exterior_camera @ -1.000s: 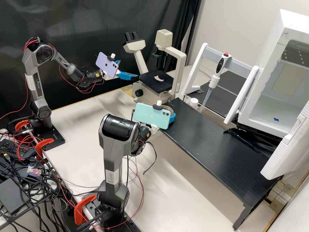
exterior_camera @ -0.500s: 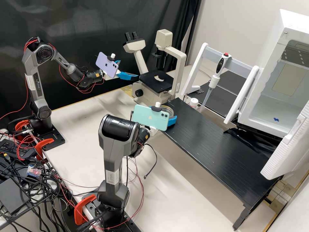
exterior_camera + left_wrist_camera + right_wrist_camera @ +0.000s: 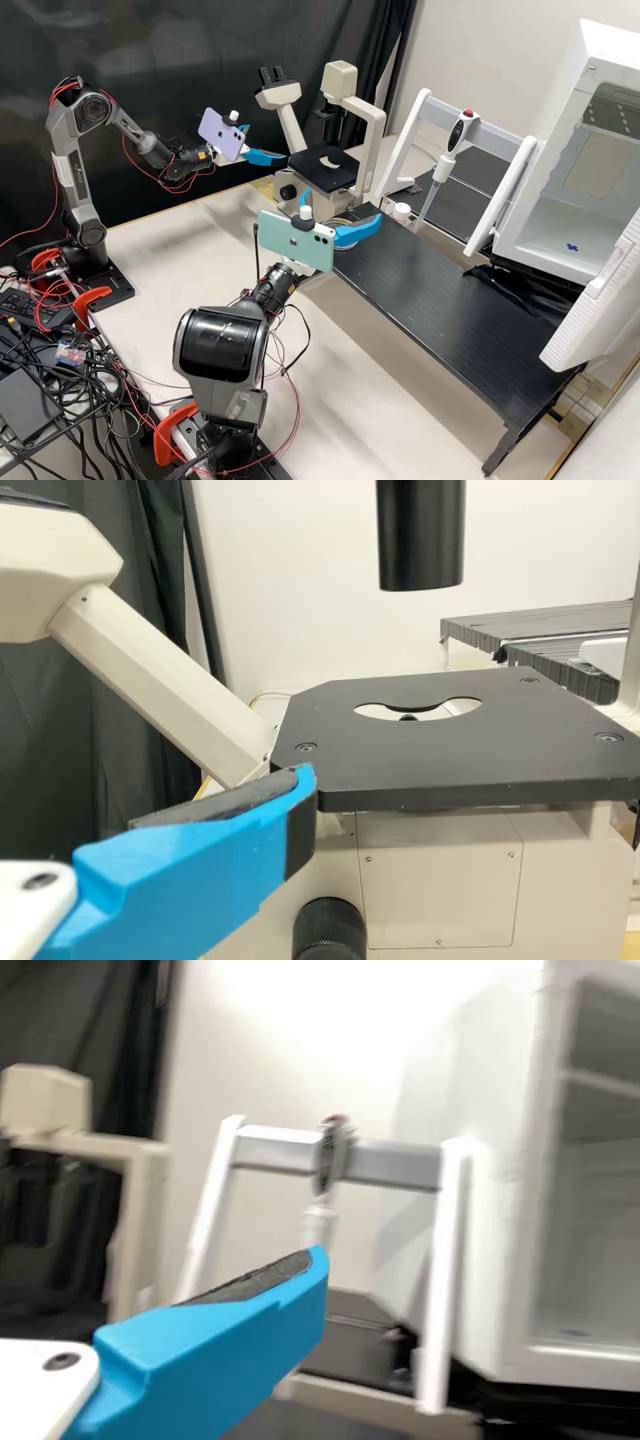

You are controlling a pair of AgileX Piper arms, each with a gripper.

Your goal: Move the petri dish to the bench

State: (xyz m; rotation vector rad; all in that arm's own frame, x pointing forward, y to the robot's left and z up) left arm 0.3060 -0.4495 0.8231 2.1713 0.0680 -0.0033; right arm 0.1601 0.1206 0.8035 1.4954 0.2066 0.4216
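- Right gripper, white with two bright blue fingers (image 3: 343, 203), mid-frame in the high view behind a mint-green phone (image 3: 293, 241): released, fingers spread wide, one by the dish.
- Petri dish, clear, round, shallow (image 3: 345, 247): centre of frame, flat on the upper-left end of the long black grooved-top low table (image 3: 453, 307). Partly hidden by a blue finger; can't tell if they touch.
- Left gripper, same white-and-blue build (image 3: 267, 143), upper left, next to a lilac phone (image 3: 222, 133): fingers apart, nothing between them, just beside the microscope.
- Cream microscope with square black stage (image 3: 325, 172): upper middle.
- White-capped small container (image 3: 401, 212): between microscope and pipette.
- White pipette with red button (image 3: 442, 168): upright on a white-and-grey frame stand (image 3: 501, 133), upper right.
- White cabinet, door open (image 3: 540, 247): right edge.
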